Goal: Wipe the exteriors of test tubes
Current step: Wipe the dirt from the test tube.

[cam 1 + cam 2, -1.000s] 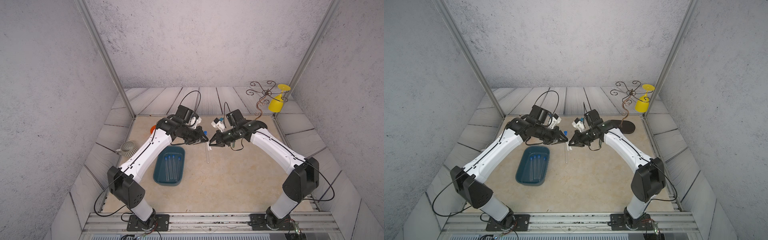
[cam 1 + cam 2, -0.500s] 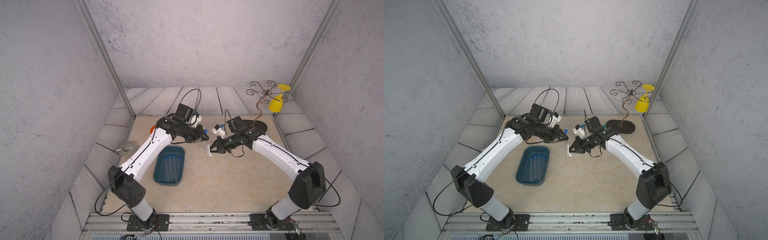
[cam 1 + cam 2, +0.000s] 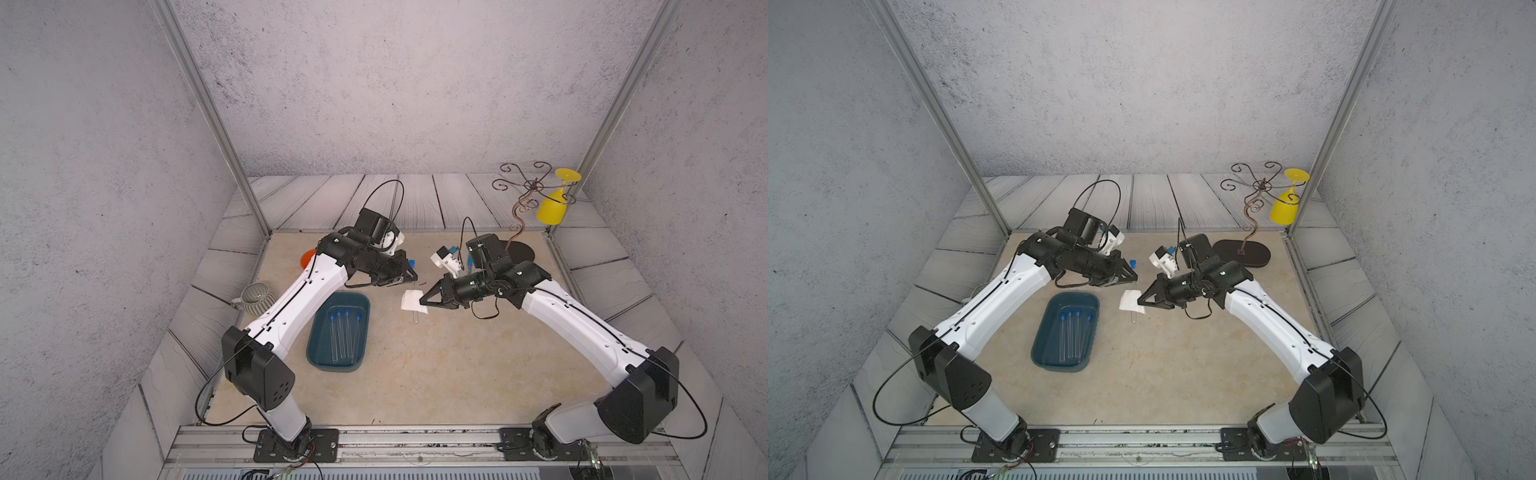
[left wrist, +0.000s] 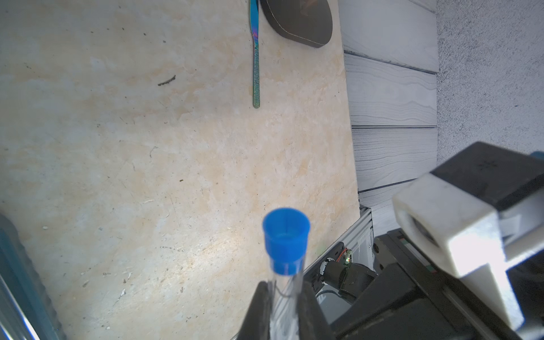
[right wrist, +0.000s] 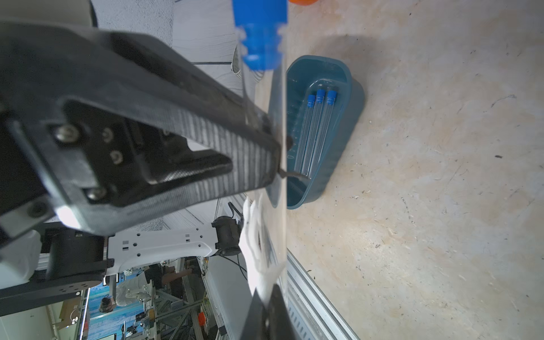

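Observation:
My left gripper (image 3: 411,274) is shut on one test tube (image 4: 287,282) just under its blue cap (image 4: 286,238). The tube hangs down above the mat, cap (image 3: 412,264) uppermost. My right gripper (image 3: 424,300) is shut on a white cloth (image 3: 411,300) that lies against the tube's lower part. Only the tube's rounded end (image 3: 414,320) shows below the cloth. Both top views show this, with the cloth (image 3: 1129,300) under the left gripper (image 3: 1133,276). In the right wrist view the cloth (image 5: 256,244) stands out of the pinched jaws. Several more capped test tubes (image 3: 343,332) lie in a teal tray (image 3: 316,336).
A striped mug (image 3: 255,298) and an orange object (image 3: 306,258) sit at the mat's left edge. A wire stand (image 3: 528,195) carrying a yellow goblet (image 3: 552,208) rises from a dark base (image 3: 521,251) at the back right. A teal knife-like utensil (image 4: 255,59) lies beside that base.
My right gripper has slid the cloth down the hanging tube toward its rounded end. The left gripper has kept the tube nearly still.

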Tool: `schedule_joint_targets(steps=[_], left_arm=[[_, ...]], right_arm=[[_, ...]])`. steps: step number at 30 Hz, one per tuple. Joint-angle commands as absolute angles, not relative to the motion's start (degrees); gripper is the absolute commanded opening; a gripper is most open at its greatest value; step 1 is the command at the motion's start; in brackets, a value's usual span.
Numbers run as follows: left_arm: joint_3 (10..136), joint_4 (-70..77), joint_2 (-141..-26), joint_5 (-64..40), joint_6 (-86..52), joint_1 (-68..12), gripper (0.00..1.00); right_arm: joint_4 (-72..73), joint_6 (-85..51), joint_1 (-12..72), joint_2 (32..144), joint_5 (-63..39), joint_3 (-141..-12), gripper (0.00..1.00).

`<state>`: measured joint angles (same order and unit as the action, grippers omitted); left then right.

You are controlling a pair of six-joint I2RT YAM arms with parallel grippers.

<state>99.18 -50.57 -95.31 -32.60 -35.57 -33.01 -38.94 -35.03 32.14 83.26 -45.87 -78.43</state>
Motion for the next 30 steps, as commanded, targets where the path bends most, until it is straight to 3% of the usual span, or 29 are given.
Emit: schedule_joint_targets(steps=[1,8,17,30], left_arm=[[99.7,-50.3,-93.9,-32.7,-35.6,-33.0,0.15],[99.1,-50.4,-91.9,-32.4,-36.4,-33.0,0.15],[99.9,-50.7,-91.1,-32.3,-36.6,-33.0,0.15],[100.6,-48.6,-93.8,-31.0,-36.5,-33.0,0.15]], right_arm=[[-45.1,-30.3,32.1,86.9,-44.0,-83.8,0.05],[-52.2,-25.0,30.8,96.3,-43.0,-95.6,0.04],[-51.1,-25.9,30.6,99.9,-43.4,-97.5,0.04],[-42.3,-33.8,34.5,87.6,-45.4,-79.7,0.04]])
